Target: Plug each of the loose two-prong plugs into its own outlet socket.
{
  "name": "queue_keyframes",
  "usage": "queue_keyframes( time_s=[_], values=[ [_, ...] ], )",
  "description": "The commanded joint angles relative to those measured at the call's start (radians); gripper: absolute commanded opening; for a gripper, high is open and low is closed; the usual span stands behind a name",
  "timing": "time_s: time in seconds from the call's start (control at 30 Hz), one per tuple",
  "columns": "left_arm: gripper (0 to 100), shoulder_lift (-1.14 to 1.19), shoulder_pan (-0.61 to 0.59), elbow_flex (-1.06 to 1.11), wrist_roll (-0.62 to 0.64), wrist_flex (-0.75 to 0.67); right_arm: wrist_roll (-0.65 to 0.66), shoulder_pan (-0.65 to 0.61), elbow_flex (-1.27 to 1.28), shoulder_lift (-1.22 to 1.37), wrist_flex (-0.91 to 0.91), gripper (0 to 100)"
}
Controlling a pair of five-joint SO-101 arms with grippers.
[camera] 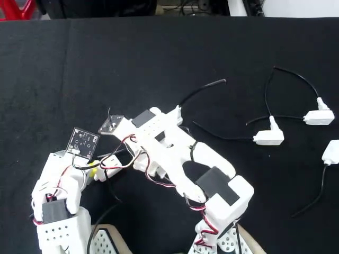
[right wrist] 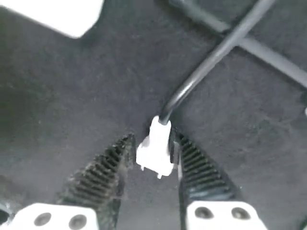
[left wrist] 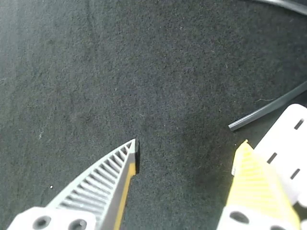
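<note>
Black cloth worktop [camera: 159, 53]. Both arms based at near edge, wrists close together in near-left quarter.

Right gripper [right wrist: 152, 139]:
- Part open around a small white two-prong plug [right wrist: 154, 151] right at the fingertips, not yet closed on it, with a dark ribbed finger [right wrist: 112, 165] beside each flank.
- Two small prong tips on the plug end facing the palm.
- Black cord [right wrist: 211, 62] from the far end of the plug, bending away over the cloth and crossing a second cable [right wrist: 273, 59].
- White object [right wrist: 53, 12] beyond the fingertips, off to one side. Cannot tell what it is.

Left gripper [left wrist: 190, 143]:
- Jaws spread wide, with bare cloth between them.
- Grey ribbed finger [left wrist: 108, 179] on one side, yellow finger [left wrist: 254, 184] on the other.
- White outlet block [left wrist: 287, 141] with narrow slots outside the jaws, just beside the outer face of the yellow finger. Touching or apart, cannot tell.
- Black cable end [left wrist: 268, 108] near the block, also outside the jaws.

High view:
- Near right edge, well apart from both grippers: white corded fitting [camera: 268, 137], second corded fitting [camera: 319, 117], third corded fitting [camera: 331, 152].
- Plug or socket, cannot tell. Black cord on each.
- Loose black cable [camera: 204, 90] from behind right arm [camera: 175, 153] toward mid-worktop, free end pointing to the far right corner.
</note>
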Motion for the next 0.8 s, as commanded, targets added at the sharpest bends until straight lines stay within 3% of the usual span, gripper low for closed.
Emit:
queue_keyframes(
  time_s=[0.0,0.6,0.77],
  values=[
    [32,-0.005,0.004,0.019,-0.006,0.012,0.041,-0.008,0.004,-0.030,0.028,8.2],
    [32,-0.005,0.004,0.019,-0.006,0.012,0.038,-0.009,0.015,0.070,-0.002,6.9],
    [32,-0.005,0.004,0.019,-0.006,0.012,-0.069,0.034,-0.059,0.065,0.006,3.9]
  ],
)
